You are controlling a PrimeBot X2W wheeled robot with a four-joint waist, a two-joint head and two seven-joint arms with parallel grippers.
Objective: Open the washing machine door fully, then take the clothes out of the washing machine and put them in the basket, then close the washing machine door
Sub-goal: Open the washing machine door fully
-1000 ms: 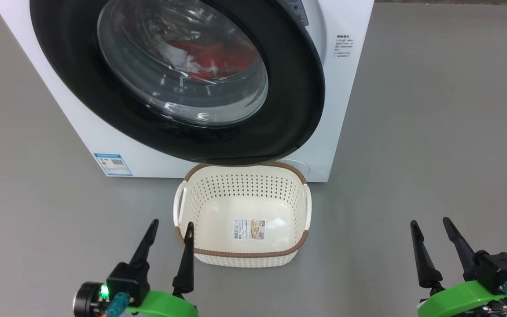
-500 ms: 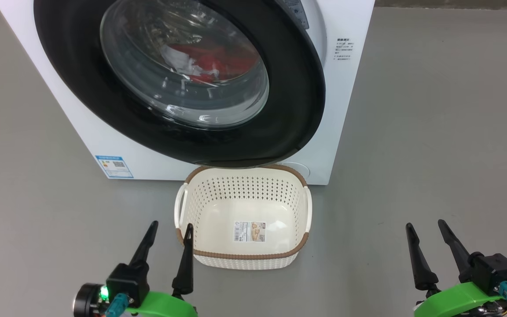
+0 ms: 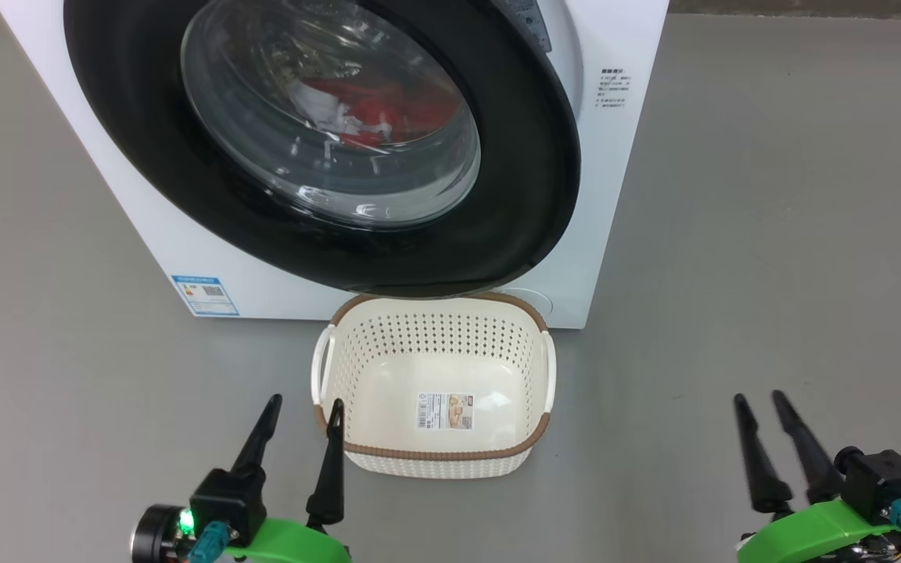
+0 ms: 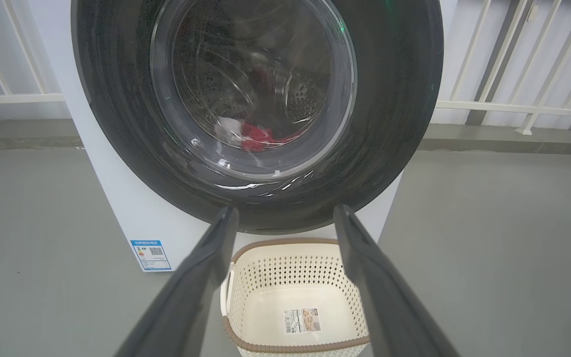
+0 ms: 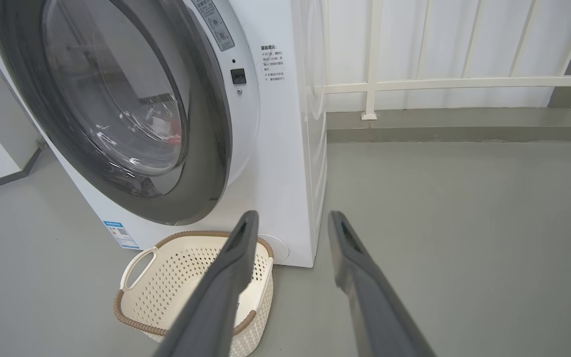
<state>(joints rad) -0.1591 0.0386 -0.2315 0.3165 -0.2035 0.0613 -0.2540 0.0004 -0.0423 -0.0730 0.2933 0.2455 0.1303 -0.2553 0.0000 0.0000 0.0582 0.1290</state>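
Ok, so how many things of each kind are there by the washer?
washing machine: 1
washing machine door, round and black-rimmed: 1
basket, cream with a brown rim: 1
pile of red and white clothes behind the door glass: 1
Total: 4

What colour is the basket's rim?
Brown, with a woven look; the basket shows best in the head view.
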